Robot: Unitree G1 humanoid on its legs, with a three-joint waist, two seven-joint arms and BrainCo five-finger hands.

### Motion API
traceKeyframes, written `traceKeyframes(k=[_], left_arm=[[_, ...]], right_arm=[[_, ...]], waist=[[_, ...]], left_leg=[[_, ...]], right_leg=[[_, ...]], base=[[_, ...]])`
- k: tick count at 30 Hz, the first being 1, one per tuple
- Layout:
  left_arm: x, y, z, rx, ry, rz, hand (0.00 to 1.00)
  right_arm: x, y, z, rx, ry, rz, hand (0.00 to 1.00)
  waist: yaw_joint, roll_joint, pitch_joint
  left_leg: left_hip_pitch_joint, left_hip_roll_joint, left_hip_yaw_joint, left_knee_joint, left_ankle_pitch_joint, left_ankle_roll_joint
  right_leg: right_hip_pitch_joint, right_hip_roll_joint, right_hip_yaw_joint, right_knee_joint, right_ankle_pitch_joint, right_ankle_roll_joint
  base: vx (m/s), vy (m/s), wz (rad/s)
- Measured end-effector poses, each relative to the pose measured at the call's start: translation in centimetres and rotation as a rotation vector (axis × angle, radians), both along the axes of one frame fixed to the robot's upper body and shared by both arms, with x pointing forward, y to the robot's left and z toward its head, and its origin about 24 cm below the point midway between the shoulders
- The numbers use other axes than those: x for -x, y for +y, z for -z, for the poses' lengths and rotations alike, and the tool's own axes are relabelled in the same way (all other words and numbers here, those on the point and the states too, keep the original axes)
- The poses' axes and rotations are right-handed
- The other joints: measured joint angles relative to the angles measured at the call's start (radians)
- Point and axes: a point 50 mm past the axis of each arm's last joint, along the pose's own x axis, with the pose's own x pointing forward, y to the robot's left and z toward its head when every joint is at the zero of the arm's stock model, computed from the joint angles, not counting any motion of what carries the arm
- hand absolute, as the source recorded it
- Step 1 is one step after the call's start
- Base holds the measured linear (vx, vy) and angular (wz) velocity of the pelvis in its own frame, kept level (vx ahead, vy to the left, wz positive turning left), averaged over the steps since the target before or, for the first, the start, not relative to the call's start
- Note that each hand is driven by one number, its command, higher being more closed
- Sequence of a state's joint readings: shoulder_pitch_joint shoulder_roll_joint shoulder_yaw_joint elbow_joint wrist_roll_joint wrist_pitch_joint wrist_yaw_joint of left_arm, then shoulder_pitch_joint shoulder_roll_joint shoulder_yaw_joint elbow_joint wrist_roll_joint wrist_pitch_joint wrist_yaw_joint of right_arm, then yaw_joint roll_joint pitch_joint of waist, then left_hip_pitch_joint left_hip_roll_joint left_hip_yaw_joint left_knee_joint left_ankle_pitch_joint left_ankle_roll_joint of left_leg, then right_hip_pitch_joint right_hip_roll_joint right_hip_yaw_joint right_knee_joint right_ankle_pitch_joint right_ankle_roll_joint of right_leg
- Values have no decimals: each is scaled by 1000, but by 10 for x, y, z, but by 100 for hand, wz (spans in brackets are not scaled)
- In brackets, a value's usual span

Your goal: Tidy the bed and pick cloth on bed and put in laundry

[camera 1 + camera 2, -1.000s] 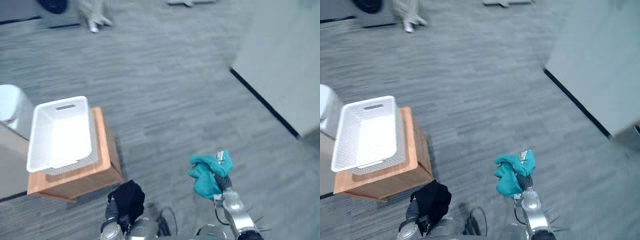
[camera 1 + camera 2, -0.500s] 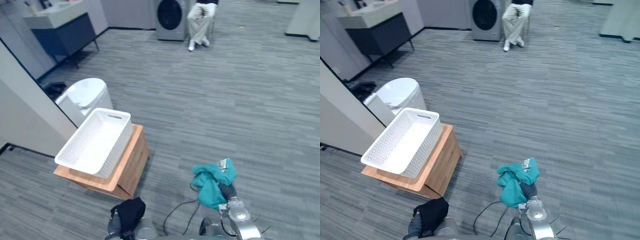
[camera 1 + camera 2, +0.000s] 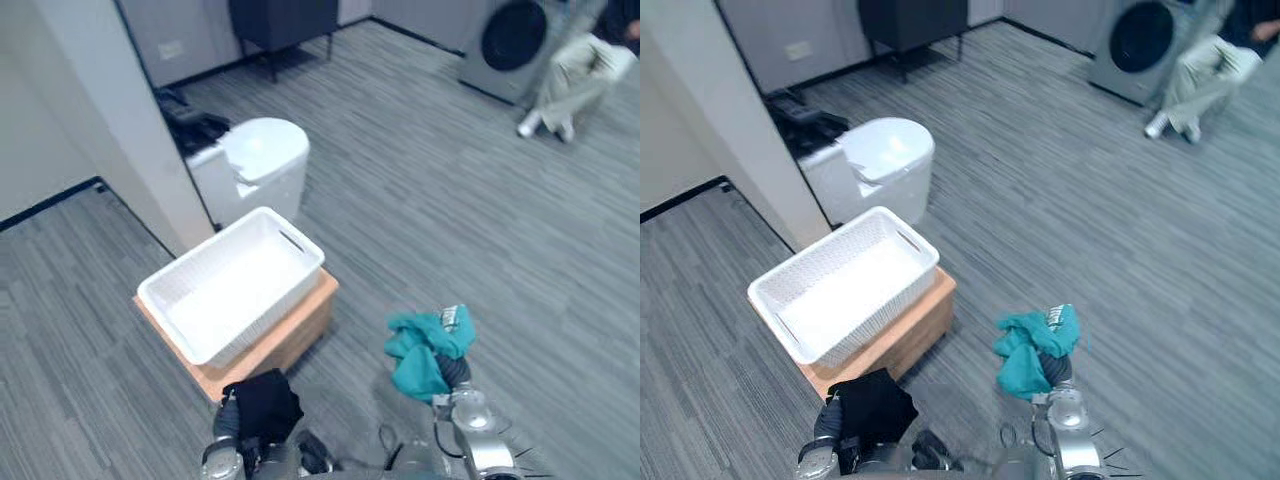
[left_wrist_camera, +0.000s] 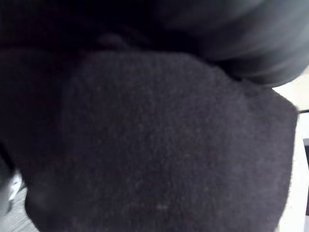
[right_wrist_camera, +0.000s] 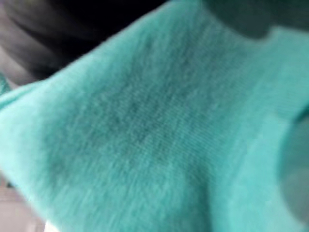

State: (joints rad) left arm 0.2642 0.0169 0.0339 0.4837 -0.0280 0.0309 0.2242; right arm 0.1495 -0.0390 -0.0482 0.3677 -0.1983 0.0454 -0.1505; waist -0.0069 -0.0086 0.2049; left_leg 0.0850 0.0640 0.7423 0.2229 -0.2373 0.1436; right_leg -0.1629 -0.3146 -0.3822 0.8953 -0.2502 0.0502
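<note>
1. A black cloth [image 3: 262, 403] is bunched over my left hand [image 3: 226, 425]; I cannot tell how its fingers are set.
2. A teal cloth [image 3: 420, 350] covers my right hand [image 3: 453, 372], and I cannot tell its grip either.
3. The white laundry basket [image 3: 268, 312] sits on a low wooden desk [image 3: 292, 345] just beyond my left hand.

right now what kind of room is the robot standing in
Probably a laundry area in a larger indoor room: a front-loading washing machine at the back, a white laundry basket on a wooden stand.
</note>
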Motion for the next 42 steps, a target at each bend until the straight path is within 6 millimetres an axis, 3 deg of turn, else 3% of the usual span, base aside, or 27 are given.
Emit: traceKeyframes(k=[2,4,5,6,7,8,9,12,16,19,21,29,32,36,37,38,39,40,41,42], left_arm=[[-8,-1,-3,-2,-27,9,100],[-14,-5,-3,-8,-33,54,100],[-15,-4,-2,-29,-25,84,100],[-15,-2,-2,-45,-24,100,100],[-12,9,-2,-88,-15,119,100],[-7,6,2,-82,9,120,100],[-5,4,3,-79,8,122,100],[-2,0,4,-75,6,134,100],[-5,-8,3,-52,-5,173,100],[-3,-9,4,-42,-4,189,100],[1,-9,5,-49,8,206,100],[5,-6,7,-76,28,260,100],[-5,-16,4,-65,-1,303,100],[-4,-19,4,-59,-10,309,100],[-5,-18,2,-60,-21,302,100],[-7,-17,-1,-62,-36,297,100],[-13,-14,-5,-64,-62,278,100],[-12,-14,-5,-59,-63,264,100],[-10,-15,-4,-48,-59,243,100],[-11,-16,-5,-45,-64,243,100]], right_arm=[[1,2,-5,5,-22,-11,100],[2,-4,-14,28,-63,-7,100],[3,-6,-18,37,-78,-7,100],[4,-6,-20,39,-89,-5,100],[6,-5,-24,50,-114,-19,100],[1,-10,-29,81,-134,-41,100],[-3,-13,-35,105,-164,-57,100],[-19,-18,-67,177,-319,-129,100],[-26,-27,-92,277,-410,-192,100],[-32,-27,-115,346,-496,-232,100],[-42,-21,-141,394,-604,-290,100],[-84,20,-196,478,-837,-565,100],[-101,29,-191,492,-792,-631,100],[-116,43,-183,507,-737,-707,100],[-119,46,-181,512,-724,-723,100],[-121,49,-183,516,-728,-735,100],[-126,52,-188,530,-741,-750,100],[-128,54,-187,535,-734,-758,100],[-130,57,-184,537,-711,-768,100],[-130,58,-181,538,-699,-773,100]], waist=[[-27,-4,-5],[-40,-6,-5],[-39,-21,-6],[-35,-44,-6],[-28,-101,-6],[-10,-72,-17],[-6,-50,-26],[-5,-25,-27],[-7,-22,-26],[0,-23,-27],[10,-25,-29],[23,-22,-35],[24,-11,-32],[41,12,-18],[50,37,-3],[50,56,18],[50,89,73],[52,103,84],[62,98,103],[71,98,105]], left_leg=[[2,-3,-99,-10,6,-9],[12,-14,-222,-29,19,-36],[35,-28,-271,-38,21,-62],[52,-41,-295,-42,19,-83],[84,-78,-357,-45,3,-113],[89,-53,-379,-38,-9,-133],[75,-20,-387,-31,-17,-146],[29,17,-445,-19,-19,-171],[31,62,-431,-23,-3,-197],[31,46,-430,-36,6,-210],[31,20,-435,-47,11,-212],[-10,10,-438,-47,19,-226],[-28,15,-434,-46,32,-247],[-27,29,-410,-35,30,-245],[-57,61,-393,54,-9,-219],[-86,99,-396,167,-55,-216],[-183,163,-442,436,-75,-214],[-220,177,-481,521,-57,-233],[-277,174,-560,611,-44,-235],[-286,149,-609,549,-68,-230]], right_leg=[[-37,86,159,-245,-6,24],[-50,194,448,-560,56,112],[-37,211,516,-689,167,124],[-30,207,522,-738,285,89],[-23,181,501,-713,423,84],[-4,201,480,-724,394,74],[11,212,463,-766,405,59],[69,225,388,-898,407,53],[126,215,274,-903,398,39],[141,191,251,-909,397,39],[150,172,250,-928,398,40],[133,159,240,-953,405,33],[124,159,222,-953,431,28],[116,178,234,-953,456,-1],[119,197,235,-946,444,-4],[129,211,232,-934,409,-19],[165,236,237,-930,364,11],[174,244,238,-930,362,11],[186,235,250,-931,360,13],[186,228,251,-932,360,13]], base=[[478,-204,180],[354,-250,185],[380,-314,149],[442,-415,154],[423,-383,106],[323,-281,78],[285,-186,33],[187,-177,52],[54,-47,75],[-20,49,40],[-38,69,14],[-36,1,7],[-40,-27,20],[-53,-11,-13],[-66,-20,-15],[-101,-22,-4],[-113,-32,6],[-117,52,-1],[-71,57,-14],[-49,100,-13]])
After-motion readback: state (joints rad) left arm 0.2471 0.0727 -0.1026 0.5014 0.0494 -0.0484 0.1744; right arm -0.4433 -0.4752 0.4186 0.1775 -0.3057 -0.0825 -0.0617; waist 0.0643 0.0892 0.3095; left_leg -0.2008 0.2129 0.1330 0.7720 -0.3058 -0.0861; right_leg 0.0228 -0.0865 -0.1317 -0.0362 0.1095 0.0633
